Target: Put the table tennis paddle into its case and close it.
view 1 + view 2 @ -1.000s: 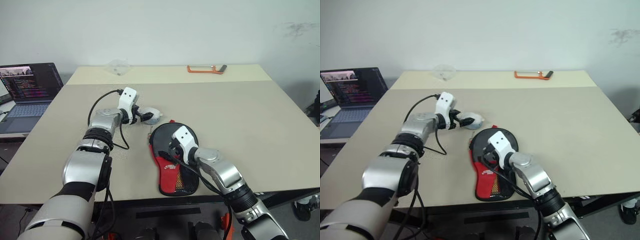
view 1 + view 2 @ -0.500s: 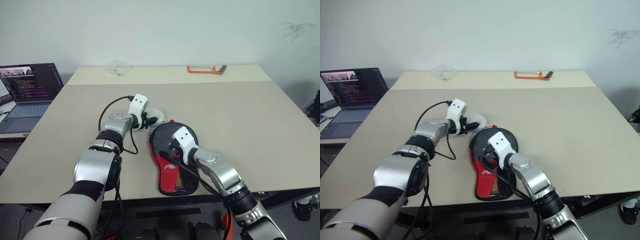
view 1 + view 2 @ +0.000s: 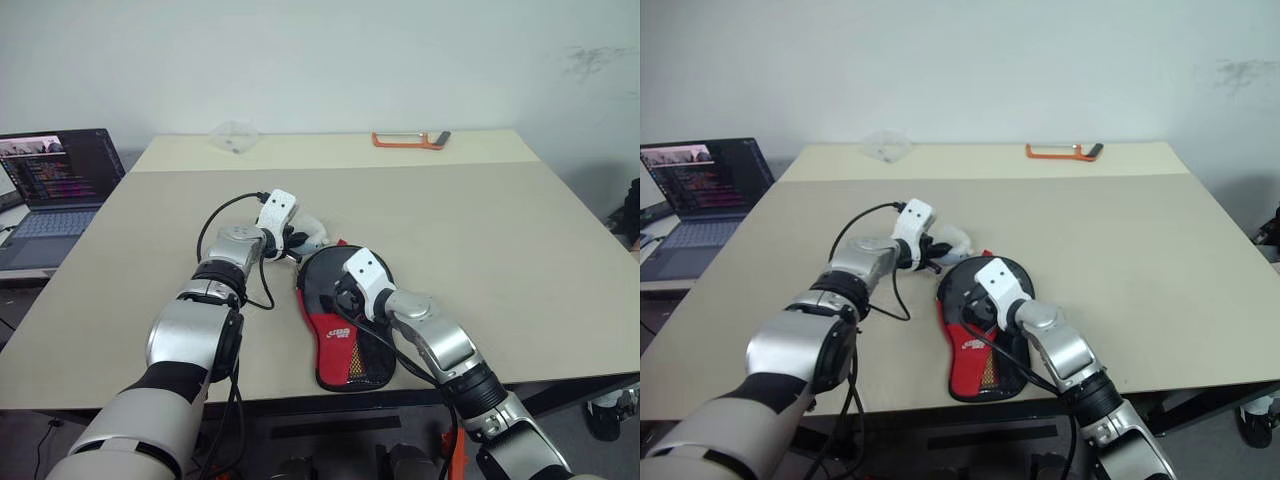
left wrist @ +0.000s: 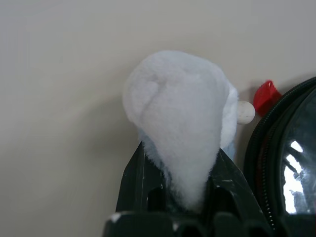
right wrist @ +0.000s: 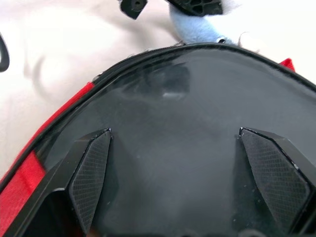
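Case (image 3: 345, 340) lies at the lower centre of the frame, near the front edge of the surface (image 3: 480, 240), with its own black round face at its far end. Right gripper (image 5: 173, 163) hovers over this face, jaws spread wide. Beyond it, left gripper (image 4: 182, 190) pinches a small white soft object (image 4: 177, 118). I judge the closing step is near; next, this object must be pulled along the zipper edge.

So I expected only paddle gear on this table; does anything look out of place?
Yes. The left gripper is pinching a small white fluffy object right beside the case. It looks like a soft toy, not paddle gear. The right gripper hangs open over the case's glossy black round part.
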